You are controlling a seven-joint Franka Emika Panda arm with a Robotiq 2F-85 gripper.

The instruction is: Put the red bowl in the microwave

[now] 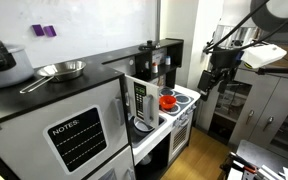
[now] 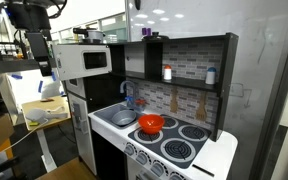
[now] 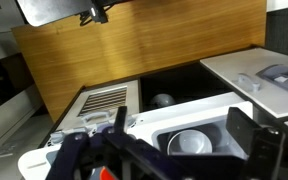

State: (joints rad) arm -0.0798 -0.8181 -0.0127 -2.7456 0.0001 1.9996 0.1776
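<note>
Red bowl (image 2: 150, 124) rests on the toy kitchen tabletop (image 2: 102, 121), with the white microwave (image 2: 89, 62) near. Wooden floor (image 1: 199, 150) lies below. Jaws stand apart, empty.

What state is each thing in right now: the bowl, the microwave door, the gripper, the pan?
red bowl: upright on a stove burner, not held.
microwave: door appears open, and the bowl is not inside.
gripper: open and empty, up in the air away from the bowl.
steel pan: upright on the cabinet top, untouched.
</note>
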